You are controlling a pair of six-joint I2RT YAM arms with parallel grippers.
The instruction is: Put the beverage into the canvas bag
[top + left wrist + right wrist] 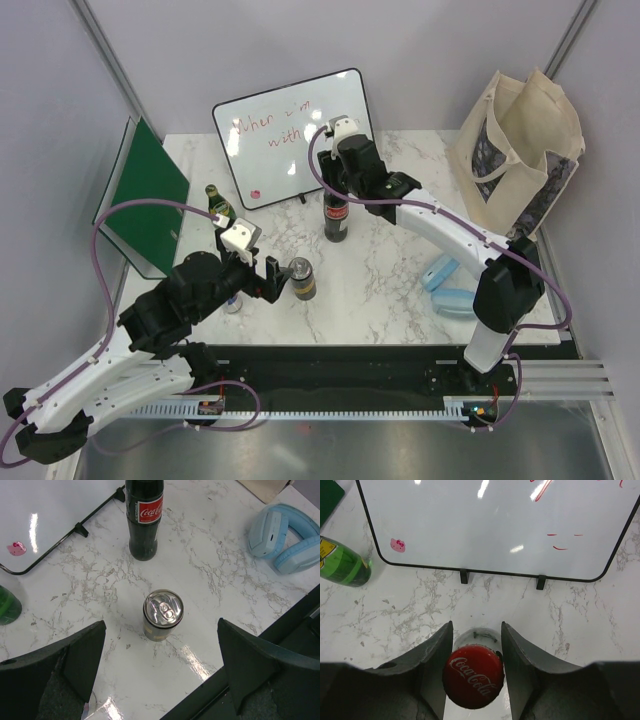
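**A:** Starting nearest. Seeing what at the left hand [161,621]?

**B:** Finding it hanging wide open above the bench [390,275], gripping nothing. Looking down past it onto a can [163,611] standing upright between the two spread fingers [75,655], clear of both.

**A:** Noticing anything off to the right of that?

**B:** Spotting pale blue headphones [448,285] lying flat near the right front of the bench, well apart from the can.

**A:** Moving farther back, then?

**B:** Coming to the cola bottle [336,220], standing upright mid-bench, just in front of a whiteboard [290,135]. Seeing the right hand [476,625] reaching down over it from above, narrowing around the neck but not yet holding it. Seeing its fingers [517,660] closing in at either side of the red cap.

**A:** Hanging in the air or sitting down?

**B:** Sitting with its base on the marble, going by the left wrist view.

**A:** Seeing anything left of it?

**B:** Finding a green bottle [220,208] standing by the lower left corner of the whiteboard. Seeing a green board [150,195] leaning at the left edge of the bench, beyond that.

**A:** And locating the canvas bag [520,150]?

**B:** Seeing it standing at the far right corner, mouth gaping open. Noting its handles up, the dark printed panel on its side, well apart from the cola bottle.
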